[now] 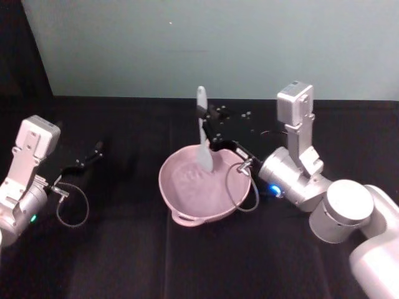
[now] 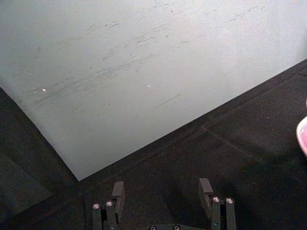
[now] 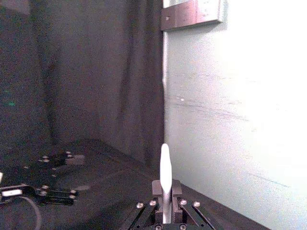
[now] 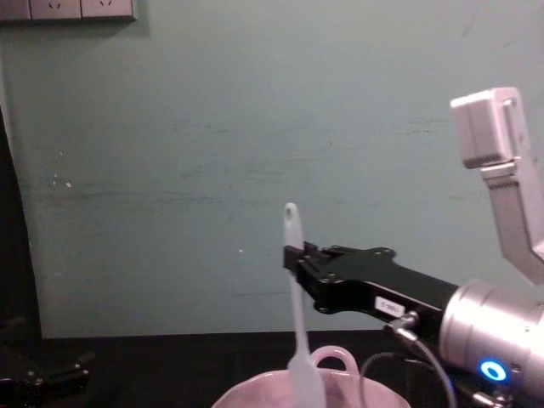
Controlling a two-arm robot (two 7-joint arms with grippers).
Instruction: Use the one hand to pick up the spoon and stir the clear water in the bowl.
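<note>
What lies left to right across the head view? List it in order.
In order: left gripper → bowl → right arm's silver wrist. The spoon and the right gripper holding it overlap the bowl, so they are left out.

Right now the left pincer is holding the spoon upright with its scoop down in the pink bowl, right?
No: the right pincer holds it. The head view shows it shut on the spoon, upright, scoop down in the pink bowl; the left pincer sits open, away to the left.
</note>
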